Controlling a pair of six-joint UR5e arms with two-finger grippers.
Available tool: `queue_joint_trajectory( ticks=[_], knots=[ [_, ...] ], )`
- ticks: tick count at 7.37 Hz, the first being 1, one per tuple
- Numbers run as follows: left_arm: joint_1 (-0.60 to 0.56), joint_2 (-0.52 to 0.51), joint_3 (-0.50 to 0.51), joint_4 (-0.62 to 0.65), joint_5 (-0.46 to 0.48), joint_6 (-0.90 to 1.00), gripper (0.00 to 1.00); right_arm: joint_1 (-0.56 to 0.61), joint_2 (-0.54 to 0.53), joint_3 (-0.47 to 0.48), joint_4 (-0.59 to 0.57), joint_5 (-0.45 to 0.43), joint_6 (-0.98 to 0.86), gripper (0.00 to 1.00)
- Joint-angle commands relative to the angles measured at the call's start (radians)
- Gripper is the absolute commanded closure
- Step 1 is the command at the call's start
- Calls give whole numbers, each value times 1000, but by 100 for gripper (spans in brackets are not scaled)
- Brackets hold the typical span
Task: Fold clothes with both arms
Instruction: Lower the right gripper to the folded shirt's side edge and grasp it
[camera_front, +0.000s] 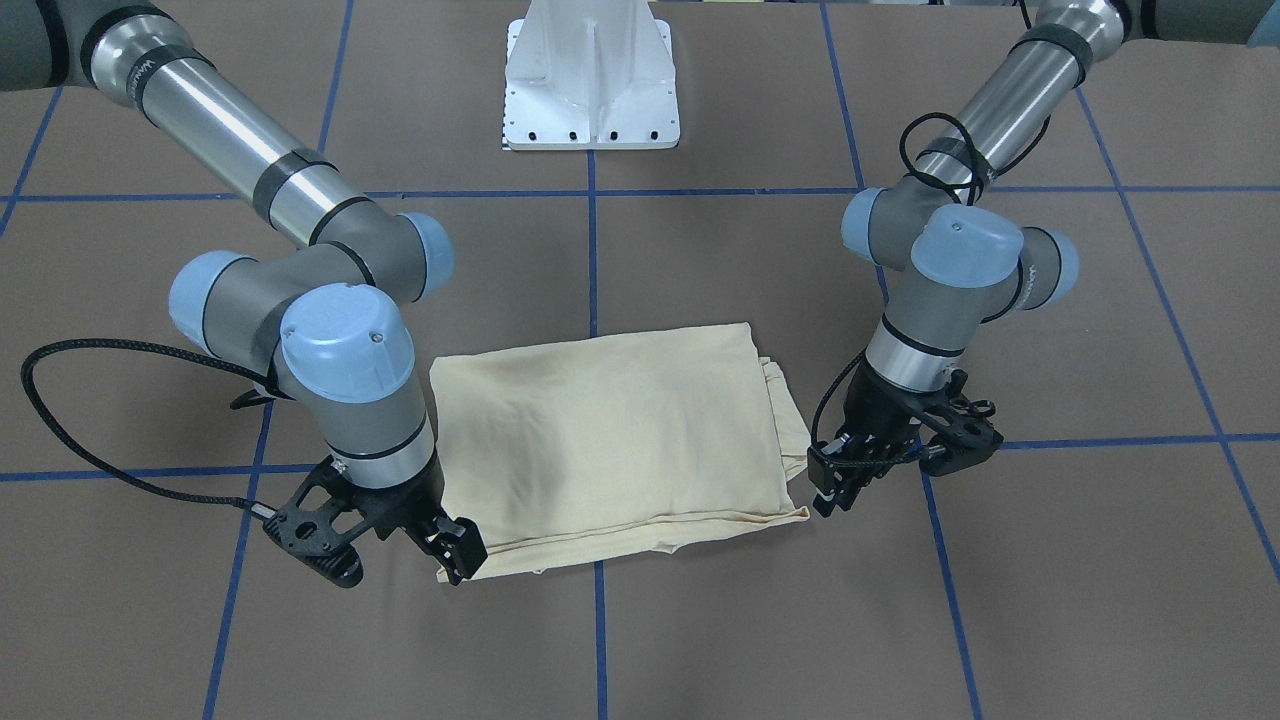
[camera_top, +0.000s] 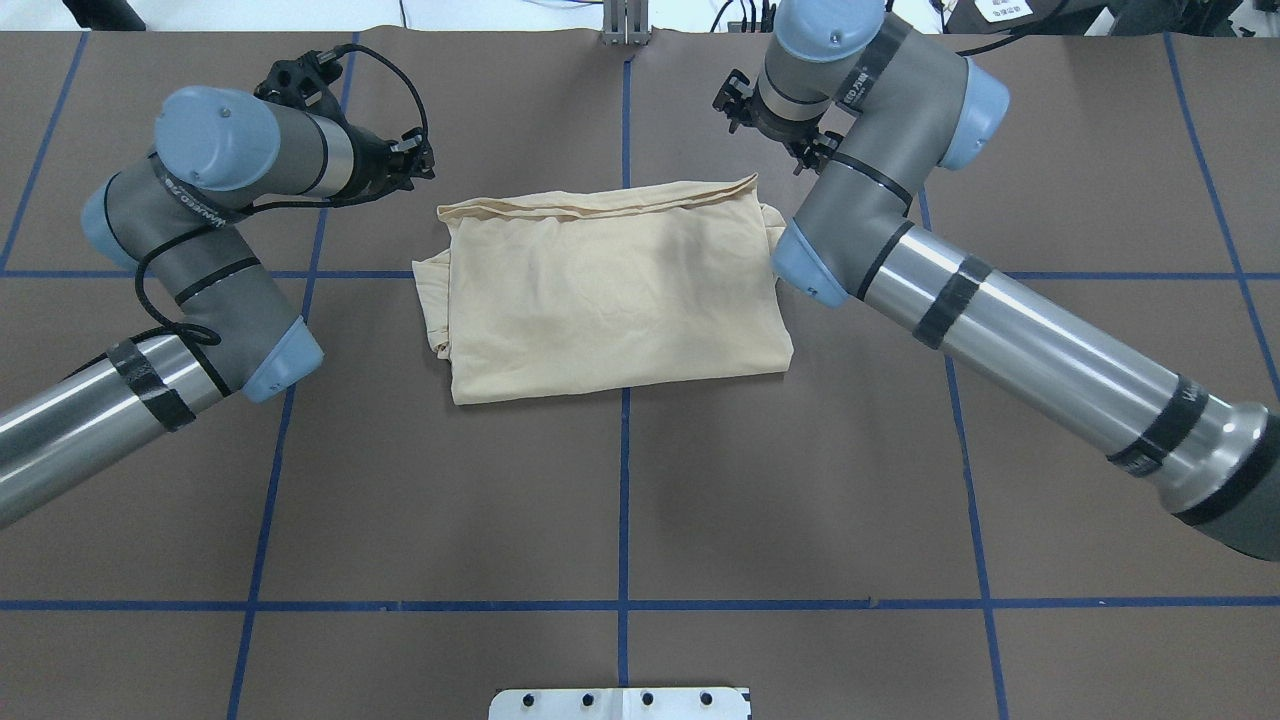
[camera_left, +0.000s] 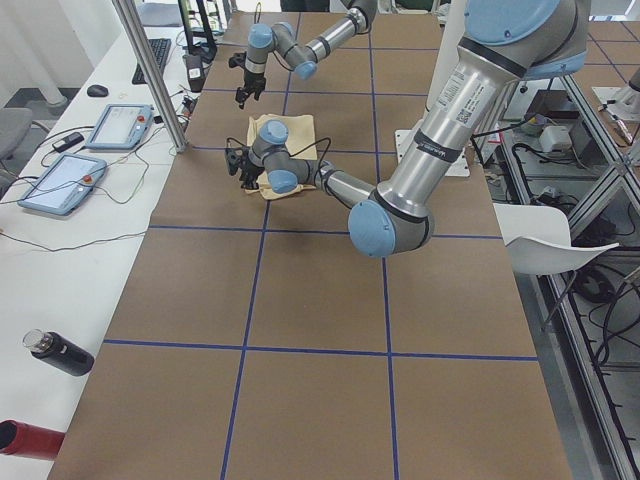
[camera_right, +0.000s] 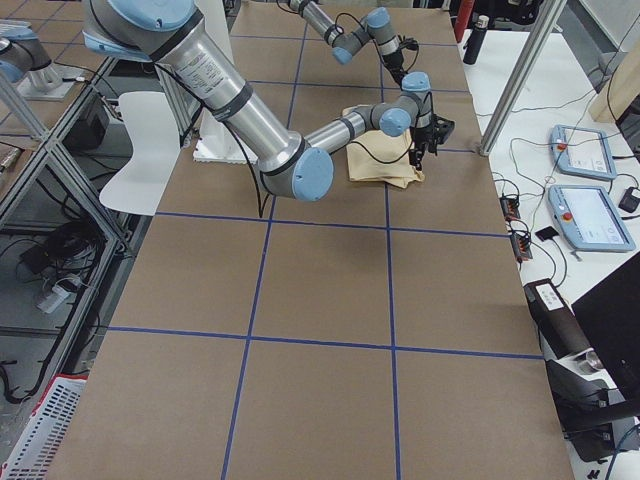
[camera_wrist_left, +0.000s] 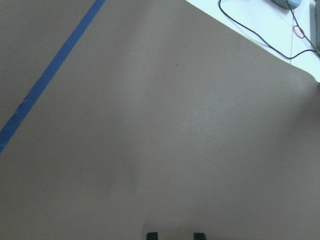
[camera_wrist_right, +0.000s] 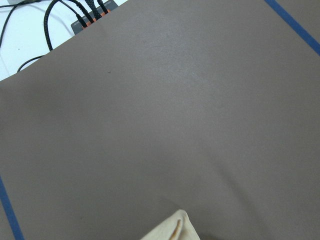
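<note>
- Cream-yellow T-shirt (camera_front: 610, 450) is folded into a rough rectangle, lying flat on the brown table (camera_front: 700, 620) straight out from the white pedestal (camera_front: 590, 90).
- left gripper (camera_front: 832, 497) sits just off the shirt's corner on the edge farthest from the pedestal, fingertips (camera_wrist_left: 151, 235) spread, nothing between them.
- right gripper (camera_front: 455, 550) is by the other corner of that far edge. It's spread wide open.

Bare table (camera_top: 800, 480) between T-shirt (camera_top: 610, 290) and pedestal (camera_top: 620, 703) gives free passage; left arm (camera_top: 200, 250) and right arm (camera_top: 1000, 310) block the shirt's sides.
</note>
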Motion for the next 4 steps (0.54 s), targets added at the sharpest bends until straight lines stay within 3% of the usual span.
queue_joint_trajectory(
  ticks=[1,2,4],
  knots=[
    [-7,63,-127,-1,-1,-17,57,-46,-287,387,-25,39,150,1],
    [-7,103,-184,-3,-1,-16,57,-74,-371,474,-20,28,260,1],
    [-2,108,-198,-1,0,-16,57,-164,-390,477,-12,-123,566,2]
  ],
)
